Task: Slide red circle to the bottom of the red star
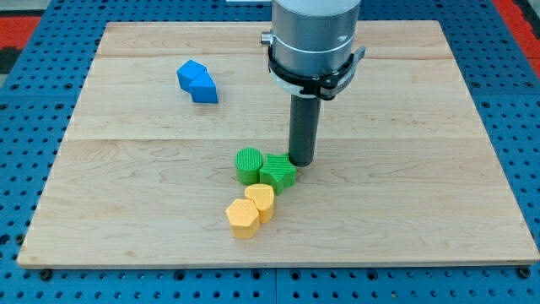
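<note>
My tip (301, 162) touches the green star (278, 174) (view's right side), beside the green circle (249, 165). It's a bare rod, grasping nothing.

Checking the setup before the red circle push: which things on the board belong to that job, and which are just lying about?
Job: my tip, at the green star's upper right; no red block shows.
Lying about: two blue blocks, green circle, green star, yellow hexagon, second yellow block.

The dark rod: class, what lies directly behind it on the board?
Behind my tip only bare wooden board shows. The rod and arm housing cover a strip there, so anything hidden behind them, such as a red block, cannot be seen.
</note>
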Motion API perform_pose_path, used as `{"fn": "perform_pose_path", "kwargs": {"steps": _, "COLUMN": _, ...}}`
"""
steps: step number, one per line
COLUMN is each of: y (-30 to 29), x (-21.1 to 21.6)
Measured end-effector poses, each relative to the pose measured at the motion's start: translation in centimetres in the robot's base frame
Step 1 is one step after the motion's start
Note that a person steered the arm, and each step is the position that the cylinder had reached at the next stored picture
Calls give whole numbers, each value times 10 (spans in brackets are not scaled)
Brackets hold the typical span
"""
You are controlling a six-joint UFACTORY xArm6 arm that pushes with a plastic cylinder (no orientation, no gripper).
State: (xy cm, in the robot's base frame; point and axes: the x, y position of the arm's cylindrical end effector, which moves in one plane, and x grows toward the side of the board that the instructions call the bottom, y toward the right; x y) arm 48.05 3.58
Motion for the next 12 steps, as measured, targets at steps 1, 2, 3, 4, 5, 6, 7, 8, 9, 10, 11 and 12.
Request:
{"fn": "perform_pose_path", "kwargs": {"steps": 1, "y": 2, "x": 0}}
{"fn": "perform_pose_path", "kwargs": {"steps": 2, "y": 3, "x": -4}}
{"fn": "perform_pose_path", "kwargs": {"steps": 3, "y": 3, "x": -4}}
{"fn": "perform_pose_path", "kwargs": {"steps": 4, "y": 9, "x": -14}}
{"fn": "perform_pose_path", "kwargs": {"steps": 5, "y": 15, "x": -44}}
{"fn": "perform_pose_path", "kwargs": {"steps": 6, "y": 3, "x": -45}}
{"fn": "perform_pose_path", "kwargs": {"steps": 7, "y": 3, "x": -67}}
{"fn": "perform_pose_path", "kwargs": {"steps": 8, "y": 3, "x": -130}}
{"fn": "perform_pose_path", "kwargs": {"steps": 9, "y": 21, "x": -137}}
{"fn": "perform_pose_path", "kwargs": {"steps": 10, "y": 56, "x": -142}}
{"fn": "perform_pose_path", "kwargs": {"steps": 11, "y": 84, "x": -172}}
{"fn": "perform_pose_path", "kwargs": {"steps": 12, "y": 84, "x": -216}}
